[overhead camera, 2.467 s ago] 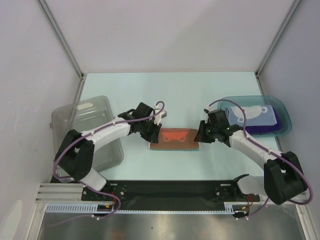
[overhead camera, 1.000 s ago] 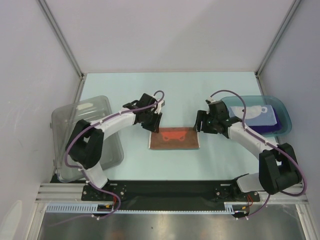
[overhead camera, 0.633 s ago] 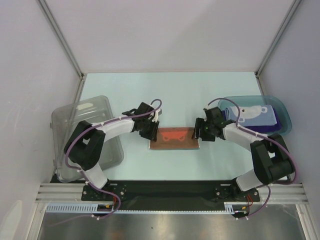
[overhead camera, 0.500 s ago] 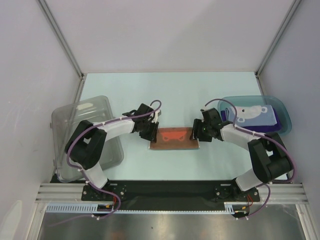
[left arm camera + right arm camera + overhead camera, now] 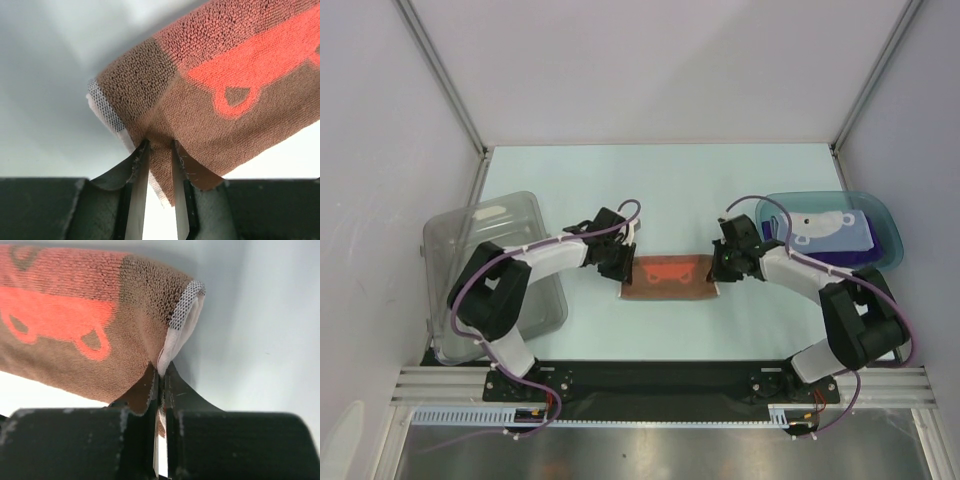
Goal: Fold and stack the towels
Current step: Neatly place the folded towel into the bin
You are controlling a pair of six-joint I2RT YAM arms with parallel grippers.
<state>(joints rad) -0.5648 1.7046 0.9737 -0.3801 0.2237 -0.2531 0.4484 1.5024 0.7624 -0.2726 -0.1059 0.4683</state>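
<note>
Lies folded at centre of the top view: orange-brown towel (image 5: 668, 276), judged soft, light, floppy terry, likely to sag between grips, so best taken at both short ends. Pinched there by right gripper only, left gripper's jaws still part open over the cloth. Wrist views only: layered edge, white mesh backing; top view only: light-blue towel (image 5: 820, 228) in teal tray (image 5: 890, 235), right of frame.

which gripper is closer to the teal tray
Right. The right gripper pinches the brown towel at the end next to the tray; the left gripper is still part open at the other end, beside the clear bin.
</note>
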